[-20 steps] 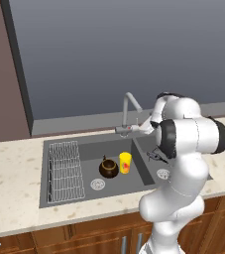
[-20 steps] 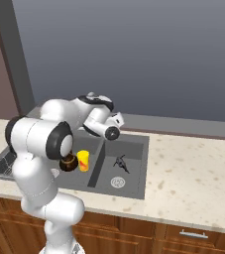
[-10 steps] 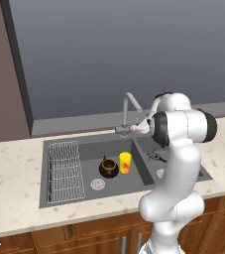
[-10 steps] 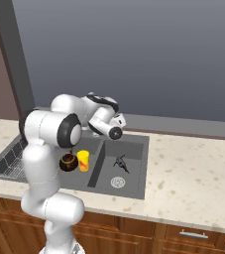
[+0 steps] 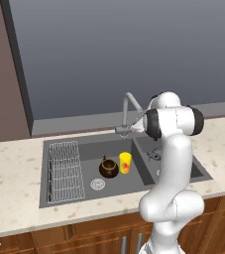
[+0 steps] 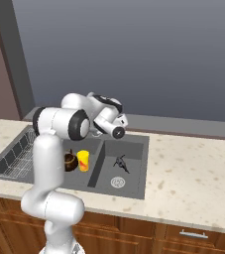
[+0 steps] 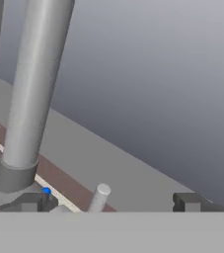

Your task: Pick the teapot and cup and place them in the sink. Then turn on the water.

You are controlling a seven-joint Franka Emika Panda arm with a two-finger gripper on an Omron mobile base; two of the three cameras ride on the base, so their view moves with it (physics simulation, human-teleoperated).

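Observation:
The dark-brown teapot (image 5: 108, 167) and the yellow cup (image 5: 125, 162) stand side by side in the left basin of the dark grey sink (image 5: 89, 147), also teapot (image 6: 70, 161) and cup (image 6: 83, 160). My gripper (image 7: 111, 202) is open at the foot of the grey gooseneck faucet (image 5: 129, 107). The faucet's small lever (image 7: 99, 196) stands between the fingertips (image 7: 186, 201), and its pipe (image 7: 34, 89) rises just to the left. My white hand (image 6: 108, 118) hangs over the sink's back edge. The water is out of view.
A wire rack (image 5: 64, 171) fills the sink's left end. A small dark object (image 6: 120, 162) lies in the right basin near its drain (image 6: 117, 182). Speckled counter (image 6: 193, 173) stretches right; a grey wall stands close behind the faucet.
The arm has drawn upright and swung its elbow in, carrying the open hand closer to the faucet's base. Teapot and cup have not moved.

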